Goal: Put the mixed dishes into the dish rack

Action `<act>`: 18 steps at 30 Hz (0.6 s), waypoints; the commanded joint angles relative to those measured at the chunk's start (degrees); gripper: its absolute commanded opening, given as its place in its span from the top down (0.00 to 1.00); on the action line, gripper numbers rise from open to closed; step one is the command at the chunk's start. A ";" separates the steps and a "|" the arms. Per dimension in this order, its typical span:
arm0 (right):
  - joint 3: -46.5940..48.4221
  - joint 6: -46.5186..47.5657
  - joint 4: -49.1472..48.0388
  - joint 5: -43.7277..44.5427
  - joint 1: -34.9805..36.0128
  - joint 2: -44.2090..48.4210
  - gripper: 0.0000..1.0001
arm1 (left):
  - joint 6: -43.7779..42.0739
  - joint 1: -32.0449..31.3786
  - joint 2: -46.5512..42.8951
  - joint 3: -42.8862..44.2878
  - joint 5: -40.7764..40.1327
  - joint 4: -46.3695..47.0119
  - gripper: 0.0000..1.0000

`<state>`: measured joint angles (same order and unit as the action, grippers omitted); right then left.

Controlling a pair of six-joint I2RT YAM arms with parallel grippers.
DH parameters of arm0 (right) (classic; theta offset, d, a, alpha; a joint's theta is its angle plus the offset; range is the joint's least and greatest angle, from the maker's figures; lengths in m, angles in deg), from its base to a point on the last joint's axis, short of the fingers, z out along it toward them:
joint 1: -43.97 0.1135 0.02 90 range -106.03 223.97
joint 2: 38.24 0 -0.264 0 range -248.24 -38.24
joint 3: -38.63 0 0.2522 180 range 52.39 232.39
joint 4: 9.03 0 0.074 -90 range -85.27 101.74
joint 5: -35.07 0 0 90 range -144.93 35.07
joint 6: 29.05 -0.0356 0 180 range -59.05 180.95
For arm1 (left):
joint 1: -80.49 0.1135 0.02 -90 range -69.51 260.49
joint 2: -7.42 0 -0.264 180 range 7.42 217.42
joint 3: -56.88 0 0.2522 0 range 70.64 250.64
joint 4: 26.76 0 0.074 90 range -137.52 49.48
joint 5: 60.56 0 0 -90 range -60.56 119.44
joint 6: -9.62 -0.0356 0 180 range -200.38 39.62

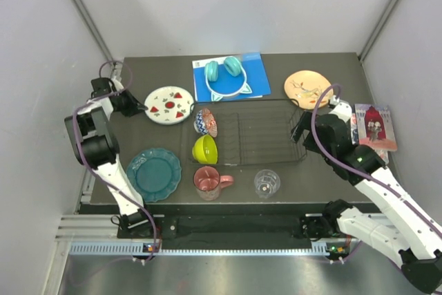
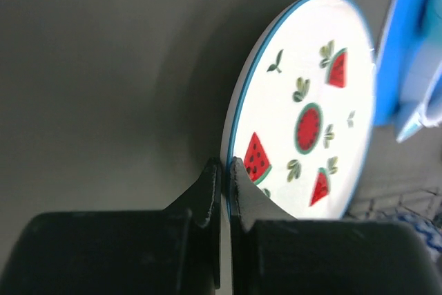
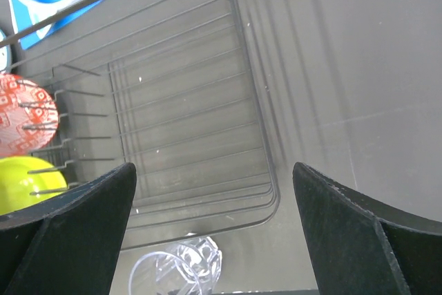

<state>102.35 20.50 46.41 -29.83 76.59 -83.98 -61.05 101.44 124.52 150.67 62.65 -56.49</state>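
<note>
Rack (image 1: 266, 136) holds two bowls (image 1: 205, 148); left jaws clamp watermelon plate (image 1: 169, 105), right jaws gape empty.

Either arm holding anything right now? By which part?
Left gripper: jaws pinched shut on the rim of the white watermelon plate. Right gripper: jaws open near the dish rack, holding nothing.

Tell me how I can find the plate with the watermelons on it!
Find the black wire dish rack in the middle of the table. By its far left corner sits a round white plate, its rim pinched by the left gripper. It alone has red watermelon slices; the teal plate nearby is plain.
</note>
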 commanded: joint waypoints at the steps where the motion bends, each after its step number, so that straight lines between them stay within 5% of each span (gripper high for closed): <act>1: -0.91 1.25 -4.66 -2.07 0.51 1.26 0.06 | 3.60 0.50 -12.75 -1.63 5.63 -0.03 1.00; 18: -2.49 3.00 -4.49 -3.13 0.51 4.69 0.06 | 1.94 1.11 -31.22 -4.27 -0.34 -3.72 1.00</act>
<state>99.94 22.45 43.63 -32.54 76.59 -80.26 -59.19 102.23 101.96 144.99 60.93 -62.82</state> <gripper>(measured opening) 0.941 0.034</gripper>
